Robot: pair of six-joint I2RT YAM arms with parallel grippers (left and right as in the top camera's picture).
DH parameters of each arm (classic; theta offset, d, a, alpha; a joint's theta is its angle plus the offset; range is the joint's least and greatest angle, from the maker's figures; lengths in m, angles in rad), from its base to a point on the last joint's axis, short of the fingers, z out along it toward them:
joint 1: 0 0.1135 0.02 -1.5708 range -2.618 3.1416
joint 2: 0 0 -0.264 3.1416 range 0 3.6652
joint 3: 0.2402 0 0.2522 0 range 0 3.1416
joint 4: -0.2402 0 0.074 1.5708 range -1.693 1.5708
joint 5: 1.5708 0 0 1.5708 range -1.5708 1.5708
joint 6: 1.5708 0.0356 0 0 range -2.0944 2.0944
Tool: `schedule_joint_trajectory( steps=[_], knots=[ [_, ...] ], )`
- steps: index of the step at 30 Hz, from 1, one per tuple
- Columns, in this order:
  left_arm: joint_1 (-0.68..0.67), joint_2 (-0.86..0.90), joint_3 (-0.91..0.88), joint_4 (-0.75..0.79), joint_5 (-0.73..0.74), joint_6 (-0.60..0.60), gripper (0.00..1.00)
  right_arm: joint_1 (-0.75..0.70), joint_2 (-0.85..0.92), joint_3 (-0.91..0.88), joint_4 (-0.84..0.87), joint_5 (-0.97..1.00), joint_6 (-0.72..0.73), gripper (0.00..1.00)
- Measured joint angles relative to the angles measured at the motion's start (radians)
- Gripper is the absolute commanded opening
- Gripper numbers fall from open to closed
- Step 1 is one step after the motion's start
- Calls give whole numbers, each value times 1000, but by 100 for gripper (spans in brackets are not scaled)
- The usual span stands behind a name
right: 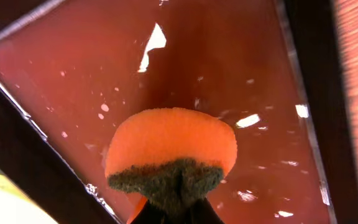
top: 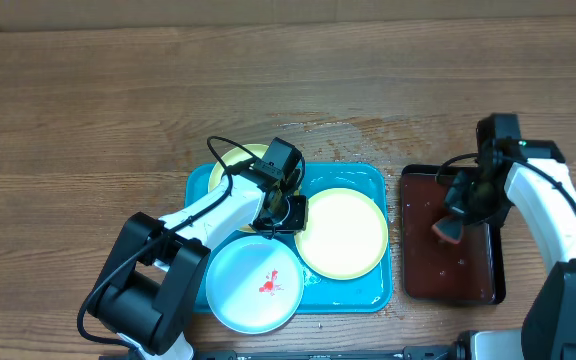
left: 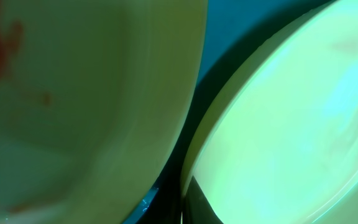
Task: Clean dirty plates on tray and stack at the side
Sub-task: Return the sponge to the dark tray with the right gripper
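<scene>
The turquoise tray [top: 373,292] holds three plates. A white plate [top: 253,285] with a red smear lies at its front left. A yellow-green plate [top: 230,165] at the back left is partly hidden by my left arm; in the left wrist view [left: 73,93] it shows red smears. A second yellow-green plate [top: 346,235] lies at the right. My left gripper [top: 286,212] sits at this plate's left rim, and a dark finger [left: 194,205] lies over the rim [left: 278,112]. My right gripper [top: 451,228] is shut on an orange sponge [right: 169,146] with a dark scouring side.
A black tray [top: 413,285] of reddish-brown liquid [right: 216,68] stands right of the turquoise tray, with the sponge held just over it. Water drops wet the wooden table [top: 348,135] behind the tray. Bare wood lies to the left and back.
</scene>
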Motion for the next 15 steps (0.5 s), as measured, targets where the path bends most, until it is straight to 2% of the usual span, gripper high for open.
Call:
schedule_joint_trajectory(
  steps=[1, 3, 4, 5, 6, 15],
  knots=[
    [0, 0, 0, 0, 0, 0, 4, 0, 4, -14, 12, -13, -3, 4],
    [0, 0, 0, 0, 0, 0, 4, 0, 14, -37, 24, -27, -3, 12],
    [0, 0, 0, 0, 0, 0, 4, 0, 21, -43, 27, -31, -5, 26],
    [0, 0, 0, 0, 0, 0, 4, 0, 29, -46, 27, -34, -5, 44],
    [0, 0, 0, 0, 0, 0, 4, 0, 35, -47, 27, -36, -6, 100],
    [0, 0, 0, 0, 0, 2, 4, 0, 41, -40, -2, -42, -17, 100]
  ],
)
